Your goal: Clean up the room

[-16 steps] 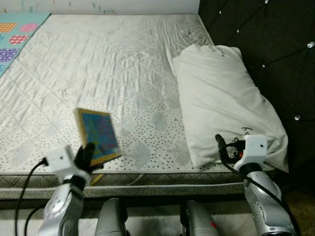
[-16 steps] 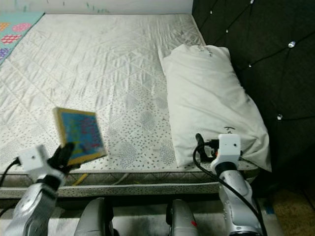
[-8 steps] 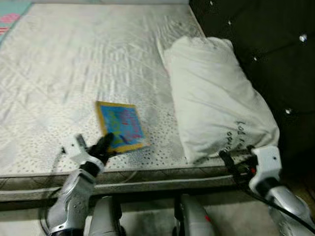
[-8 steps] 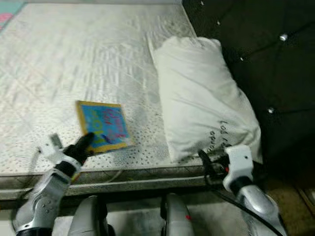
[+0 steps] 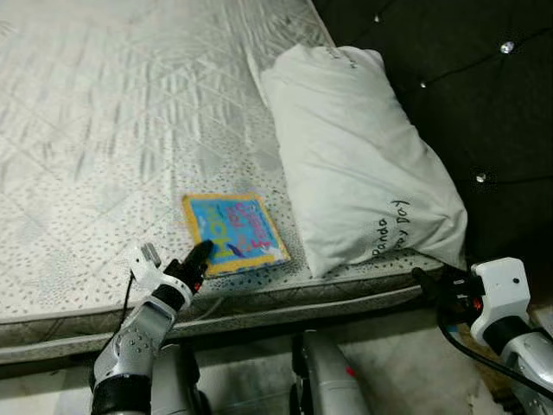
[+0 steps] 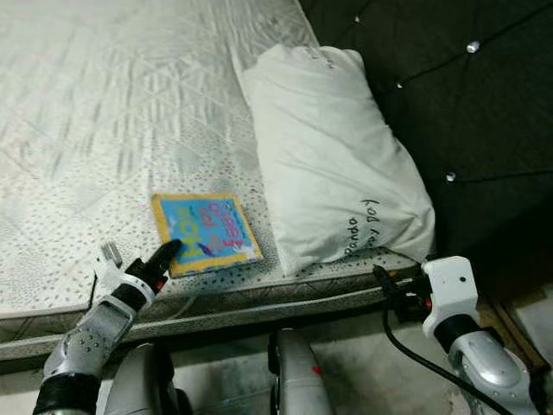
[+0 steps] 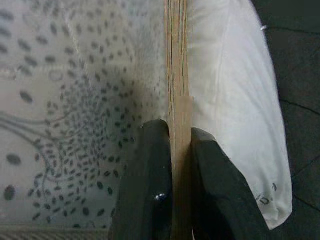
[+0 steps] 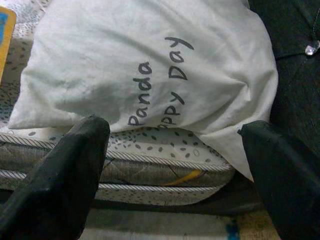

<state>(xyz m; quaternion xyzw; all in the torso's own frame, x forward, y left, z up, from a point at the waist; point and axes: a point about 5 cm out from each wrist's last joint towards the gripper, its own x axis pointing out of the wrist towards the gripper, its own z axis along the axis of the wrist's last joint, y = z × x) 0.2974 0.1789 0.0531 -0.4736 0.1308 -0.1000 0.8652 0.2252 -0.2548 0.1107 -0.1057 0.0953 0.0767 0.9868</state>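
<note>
Nearest the robot, just off the near edge of the mattress (image 5: 104,121), the left gripper (image 5: 195,259) pinches the near corner of a thin children's board book (image 5: 233,232) with a yellow border and blue cover; in the left wrist view its two black fingers (image 7: 150,180) are closed narrowly on the book's edge, one on each face. The book is held tilted in the air above the dotted mattress surface, close to the near edge and just beside the near end of the white pillow (image 5: 359,156), without clearly touching it. The right gripper (image 5: 436,285) is held up in front of the mattress edge, near the pillow's near corner, its fingers (image 8: 65,170) spread wide and holding nothing; that wrist view faces the pillow's printed words "Panda" and "Day". Farther along the mattress, the pillow lies lengthwise against the dark tufted headboard (image 5: 449,78). The step in hand appears to be setting down or repositioning the book. To do it well, the grip on the corner should be eased apart only once the book rests fully on the mattress, and the arm drawn straight back toward the near edge so the fingers do not drag the book off the bed.
</note>
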